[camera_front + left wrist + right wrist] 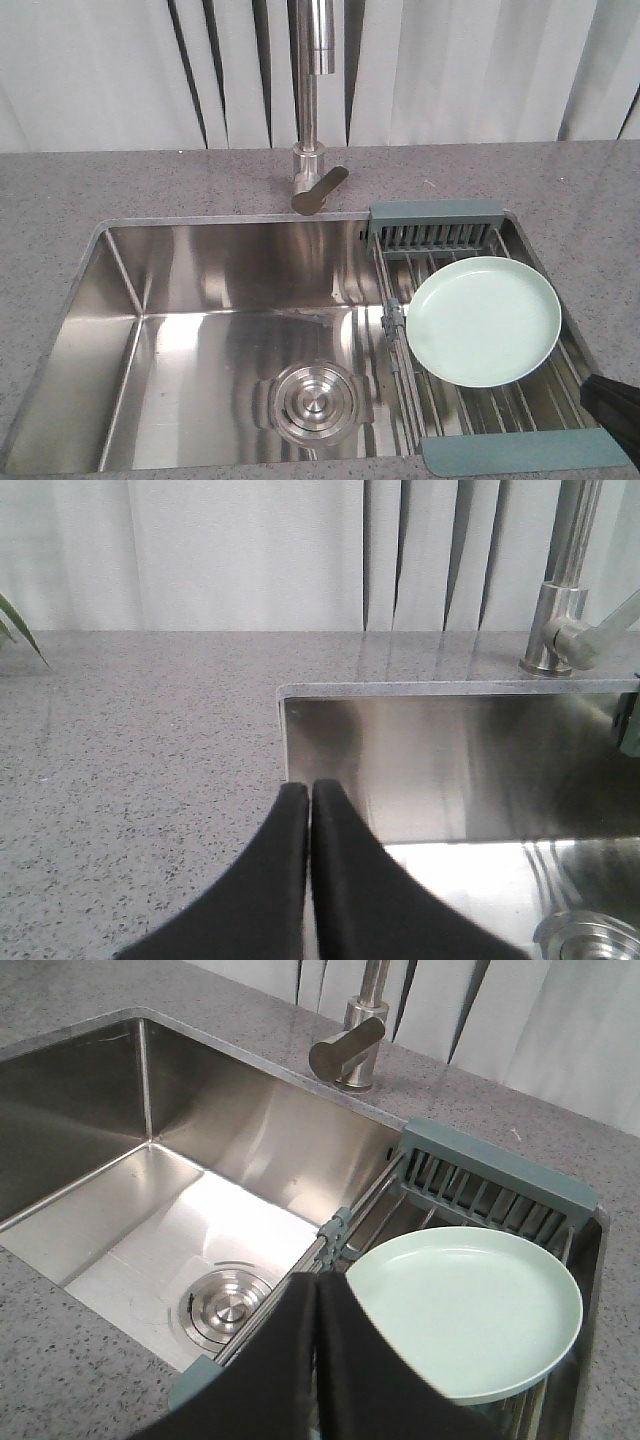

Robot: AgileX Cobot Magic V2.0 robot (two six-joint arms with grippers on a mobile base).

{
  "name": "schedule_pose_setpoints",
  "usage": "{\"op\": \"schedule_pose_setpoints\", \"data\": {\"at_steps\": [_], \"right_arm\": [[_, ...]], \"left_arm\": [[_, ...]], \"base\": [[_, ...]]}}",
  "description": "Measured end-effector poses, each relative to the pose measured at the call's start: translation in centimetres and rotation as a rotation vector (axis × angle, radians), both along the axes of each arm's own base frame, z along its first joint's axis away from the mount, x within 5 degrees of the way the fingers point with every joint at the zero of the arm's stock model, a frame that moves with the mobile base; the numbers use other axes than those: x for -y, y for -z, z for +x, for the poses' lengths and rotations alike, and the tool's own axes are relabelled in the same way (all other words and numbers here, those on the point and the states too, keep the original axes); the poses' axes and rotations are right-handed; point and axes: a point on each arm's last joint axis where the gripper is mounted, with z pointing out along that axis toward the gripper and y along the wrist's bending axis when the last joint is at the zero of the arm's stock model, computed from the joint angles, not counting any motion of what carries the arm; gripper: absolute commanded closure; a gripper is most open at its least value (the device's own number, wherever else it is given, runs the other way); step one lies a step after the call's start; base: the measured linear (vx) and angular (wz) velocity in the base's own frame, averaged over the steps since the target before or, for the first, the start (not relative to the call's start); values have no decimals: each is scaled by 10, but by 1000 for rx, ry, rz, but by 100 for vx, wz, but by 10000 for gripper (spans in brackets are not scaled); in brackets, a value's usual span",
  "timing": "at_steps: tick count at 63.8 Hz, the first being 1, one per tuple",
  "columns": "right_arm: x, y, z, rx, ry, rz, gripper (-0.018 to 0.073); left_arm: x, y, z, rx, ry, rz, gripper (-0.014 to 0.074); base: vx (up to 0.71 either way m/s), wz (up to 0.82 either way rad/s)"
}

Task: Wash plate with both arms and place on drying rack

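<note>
Black fingers of the right gripper (316, 1290) fill the bottom of its wrist view, pressed together on nothing, just beside the near rim of the plate (468, 1308). That plate lies face up on the drying rack (432, 222) over the right end of the sink (230, 290), touched by neither arm. The left gripper (309, 792) is likewise closed and empty, hovering at the sink's left corner by the counter (130, 760). Risks, as I judge them: reaching in with jaws closed would shove the plate along the rods; a one-sided rim pinch could let it tip; the faucet (316, 100) stands close to any lift path
</note>
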Motion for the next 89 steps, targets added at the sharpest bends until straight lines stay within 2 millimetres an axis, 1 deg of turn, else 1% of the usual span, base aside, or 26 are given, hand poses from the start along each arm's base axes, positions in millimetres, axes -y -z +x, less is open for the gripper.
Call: {"op": "schedule_pose_setpoints", "data": {"at_steps": [27,37,42,45,49,61,69,75,89], "right_arm": [[0,0,0,-1,-1,0,566],[3,3,1,4,17,-46,566],[5,10,4,5,57,-37,566],[7,18,7,1,95,-13,566],[10,33,8,-9,148,33,566],[19,78,-3,3,277,174,566],[24,95,-9,62,326,243,566],[27,98,-13,139,345,269,566],[34,85,-12,315,408,252,566]], "left_arm": [[0,0,0,0,0,0,603],[0,0,0,0,0,0,603],[0,0,0,0,0,0,603],[0,0,0,0,0,0,603],[0,0,0,0,0,0,603],[0,0,0,0,0,0,603],[0,0,0,0,0,0,603],[0,0,0,0,0,0,603],[0,0,0,0,0,-1,603]], "base": [[0,0],[0,0],[0,0],[0,0],[0,0],[0,0],[0,0],[0,0],[0,0]]}}
